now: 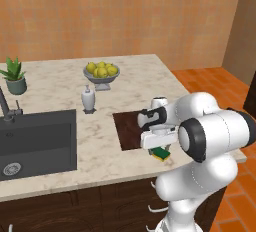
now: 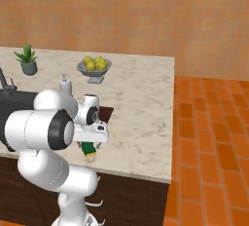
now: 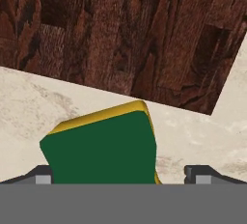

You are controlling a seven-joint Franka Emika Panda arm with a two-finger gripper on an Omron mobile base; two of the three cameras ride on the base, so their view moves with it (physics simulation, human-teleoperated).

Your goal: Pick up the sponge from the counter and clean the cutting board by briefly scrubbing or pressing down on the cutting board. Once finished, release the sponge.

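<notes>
The sponge lies green side up on the counter, just beside the near edge of the cutting board, its long axis pointing roughly away from that edge and slightly skewed. The gripper hangs right above it, released, 1 fingertip on each side. The base views add a lemon bowl, soap bottle, sink and plant.
</notes>
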